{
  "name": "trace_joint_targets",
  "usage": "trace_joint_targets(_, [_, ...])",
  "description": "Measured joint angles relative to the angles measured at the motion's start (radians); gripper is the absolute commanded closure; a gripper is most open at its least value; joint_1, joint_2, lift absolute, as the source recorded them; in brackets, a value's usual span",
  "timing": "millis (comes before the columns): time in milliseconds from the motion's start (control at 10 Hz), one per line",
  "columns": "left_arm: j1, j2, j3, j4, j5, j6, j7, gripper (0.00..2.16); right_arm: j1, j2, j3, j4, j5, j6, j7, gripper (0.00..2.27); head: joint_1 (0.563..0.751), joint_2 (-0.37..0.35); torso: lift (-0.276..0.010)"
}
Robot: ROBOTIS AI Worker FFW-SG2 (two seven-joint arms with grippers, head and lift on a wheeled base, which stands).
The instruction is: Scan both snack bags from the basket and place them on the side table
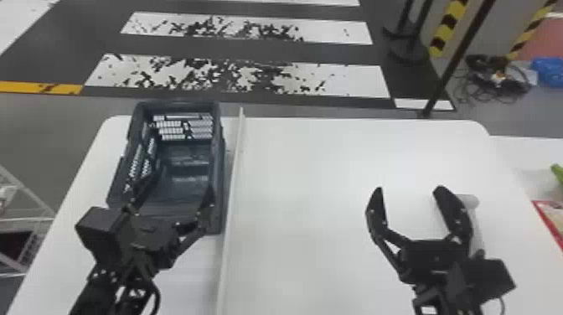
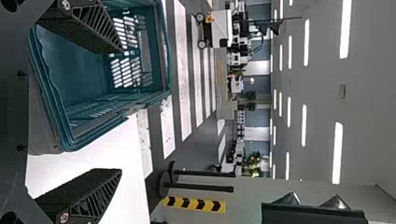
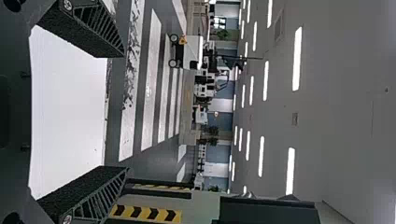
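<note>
My left fingers [image 2: 84, 193] apart at near end of basket [image 1: 219, 176], right fingers [image 3: 84, 191] apart too, over bench [image 1: 301, 188]. Farther out, my right side: red-edged packet [image 1: 555, 215] on side table [image 1: 528, 153], then green thing [image 1: 558, 171] past it, both cut off. Probably snack bags, tbh. Guessing light, floppy, kinda slippery, crushable inside. I'd pinch sealed edge gently, skip puffy middle.

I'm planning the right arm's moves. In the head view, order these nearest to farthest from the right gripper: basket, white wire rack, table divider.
From the right gripper:
1. Table divider, on its left.
2. Basket, just beyond the divider.
3. White wire rack, off the table's left side.
</note>
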Motion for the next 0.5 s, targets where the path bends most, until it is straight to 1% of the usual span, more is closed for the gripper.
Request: trace_joint_targets(500, [-0.002,0.000,0.000,0.001,-0.001,0.002,0.000,0.08,0.000,0.000,0.008,0.000,0.006,0.000,0.000,0.07,0.695,-0.016,-0.075])
